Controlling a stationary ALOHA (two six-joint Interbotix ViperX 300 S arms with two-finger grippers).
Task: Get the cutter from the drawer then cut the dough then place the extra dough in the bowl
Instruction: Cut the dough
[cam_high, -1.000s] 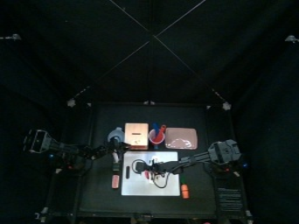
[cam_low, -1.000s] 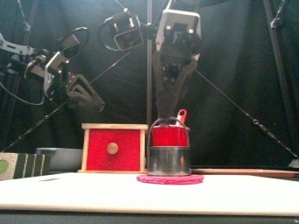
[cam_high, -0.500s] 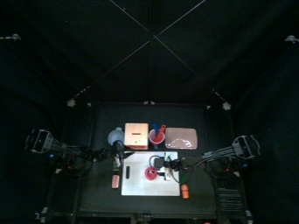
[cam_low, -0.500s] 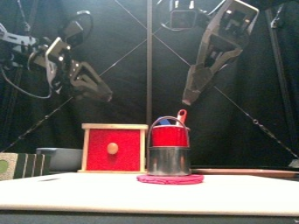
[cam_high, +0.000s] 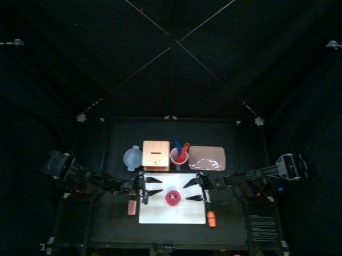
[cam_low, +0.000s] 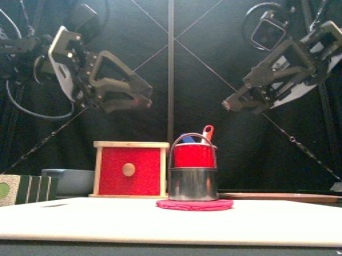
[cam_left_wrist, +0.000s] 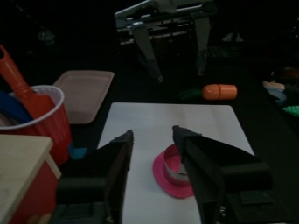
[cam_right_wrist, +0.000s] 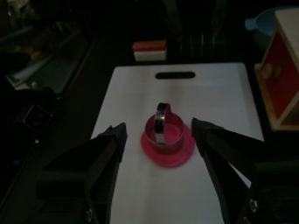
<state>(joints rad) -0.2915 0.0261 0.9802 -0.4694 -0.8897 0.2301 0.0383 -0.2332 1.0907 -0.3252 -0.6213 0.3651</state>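
1. The cutter (cam_low: 194, 183) stands on the pink dough (cam_low: 217, 205), in the middle of the white board (cam_high: 158, 212) on the bench (cam_high: 114, 232).
2. Left claw (cam_left_wrist: 152, 133) — jaws apart — hovers at 9 o'clock of the dough.
3. Right claw (cam_right_wrist: 158, 125) at 3 o'clock, jaws apart too, holding nothing.

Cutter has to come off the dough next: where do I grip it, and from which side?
Take the flat metal strap handle arching upright over the cutter, from straight above; the cutter stands level on the dough, handle topmost.
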